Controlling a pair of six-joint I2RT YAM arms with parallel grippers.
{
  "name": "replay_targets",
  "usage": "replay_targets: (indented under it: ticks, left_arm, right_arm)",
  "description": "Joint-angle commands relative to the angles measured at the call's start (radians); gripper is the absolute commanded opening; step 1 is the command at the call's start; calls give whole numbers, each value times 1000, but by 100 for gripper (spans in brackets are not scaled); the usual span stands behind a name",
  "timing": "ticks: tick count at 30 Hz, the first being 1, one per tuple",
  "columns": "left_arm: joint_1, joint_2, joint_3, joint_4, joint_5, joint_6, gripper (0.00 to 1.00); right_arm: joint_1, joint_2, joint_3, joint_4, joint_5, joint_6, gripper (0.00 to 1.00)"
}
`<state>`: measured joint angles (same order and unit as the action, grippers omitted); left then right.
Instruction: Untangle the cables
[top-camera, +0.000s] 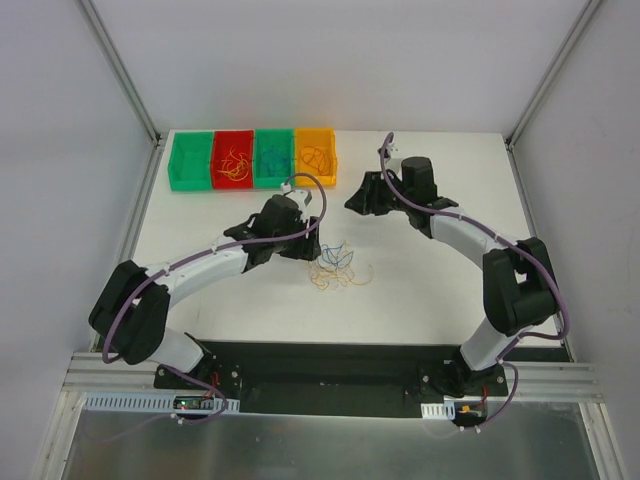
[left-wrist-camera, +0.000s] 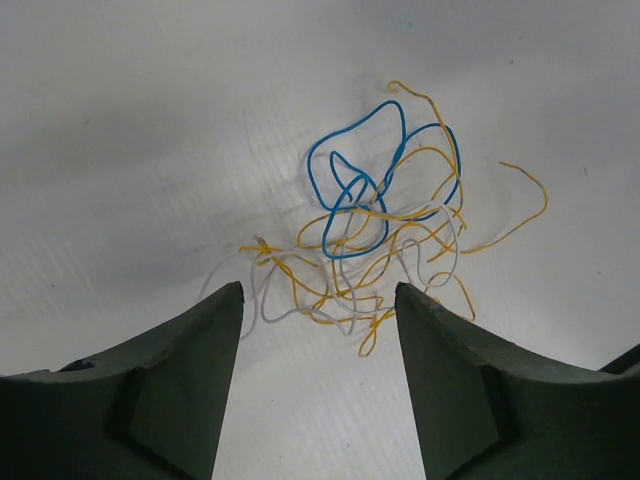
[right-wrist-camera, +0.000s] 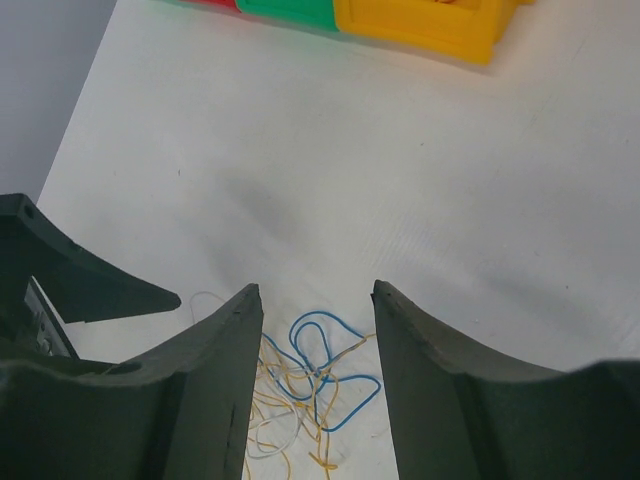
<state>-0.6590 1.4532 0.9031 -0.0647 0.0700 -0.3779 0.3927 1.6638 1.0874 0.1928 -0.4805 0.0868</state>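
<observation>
Blue, yellow, orange and white cables (left-wrist-camera: 385, 235) lie knotted on the table (top-camera: 420, 300) just ahead of the left gripper (left-wrist-camera: 318, 298); it and the right gripper (right-wrist-camera: 317, 292) gape, holding nothing; a coarse pinch could catch 2 or 3 strands, tightening the knot.

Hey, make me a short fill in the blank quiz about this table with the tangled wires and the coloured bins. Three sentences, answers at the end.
1. Besides yellowish and white wires, the tangle of cables holds loops of ___ wire.
2. Beyond the tangle stands a row of ___ bins.
3. The bin between the two green ones is ___.
Missing words: blue; four; red.
</observation>
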Motion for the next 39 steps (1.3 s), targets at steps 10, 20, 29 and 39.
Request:
replay_targets:
  ticks: [10, 20, 29, 39]
  left_arm:
    - [22, 56, -52, -27, -211, -225, 71]
    - [33, 64, -24, -30, -160, -174, 0]
    - [33, -197, 26, -32, -147, -90, 0]
    - [33, -356, 177, -40, -26, -108, 0]
  right_arm:
    - [29, -16, 26, 33, -101, -70, 51]
    - [106, 10, 83, -130, -75, -254, 68]
    - [169, -41, -17, 54, -279, -292, 79]
    - [256, 31, 11, 164, -110, -225, 72]
